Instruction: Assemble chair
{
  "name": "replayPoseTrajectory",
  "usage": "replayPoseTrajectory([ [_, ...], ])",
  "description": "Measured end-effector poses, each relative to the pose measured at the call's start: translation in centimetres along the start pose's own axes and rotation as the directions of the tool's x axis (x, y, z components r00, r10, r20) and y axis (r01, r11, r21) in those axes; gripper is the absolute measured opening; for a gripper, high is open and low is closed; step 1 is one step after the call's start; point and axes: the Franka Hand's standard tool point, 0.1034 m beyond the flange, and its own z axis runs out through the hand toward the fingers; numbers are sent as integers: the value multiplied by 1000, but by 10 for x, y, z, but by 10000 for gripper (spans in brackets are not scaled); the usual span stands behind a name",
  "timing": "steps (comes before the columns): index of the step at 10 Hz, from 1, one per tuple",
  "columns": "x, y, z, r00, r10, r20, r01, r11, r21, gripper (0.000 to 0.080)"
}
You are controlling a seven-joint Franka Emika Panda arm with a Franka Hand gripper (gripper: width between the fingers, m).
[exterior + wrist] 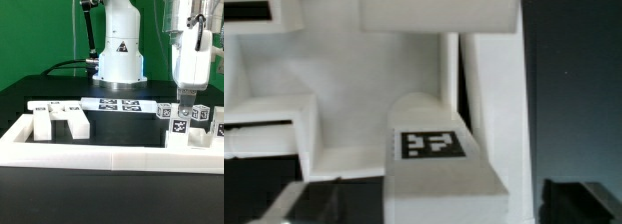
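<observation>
The chair's tagged white piece (432,143) stood under the wrist camera, its black-and-white square tag facing up, with other white chair slabs (331,90) close beside it. We saw the fingers (580,205) spread wide on either side of that piece, a dark gap showing on at least one side, so they gripped nothing. In the exterior view the same cluster of tagged blocks (192,122) sat at the exterior view's right, just inside the border rail (110,160), with the fingers (184,97) down around the top of one block. A second group of blocky chair parts (60,122) with small tags on top stood well apart at the exterior view's left. Between the two groups, further back, lay the marker board (120,105). Everything rested on the black counter (100,195), with the arm's white base (120,55) behind.
</observation>
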Motion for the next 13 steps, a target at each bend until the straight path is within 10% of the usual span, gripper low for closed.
replayPoseTrajectory([
  [5, 4, -4, -3, 896, -444, -9, 444, 896, 18, 649],
  [13, -7, -3, -30, 824, -567, 1, 566, 823, 47, 649],
])
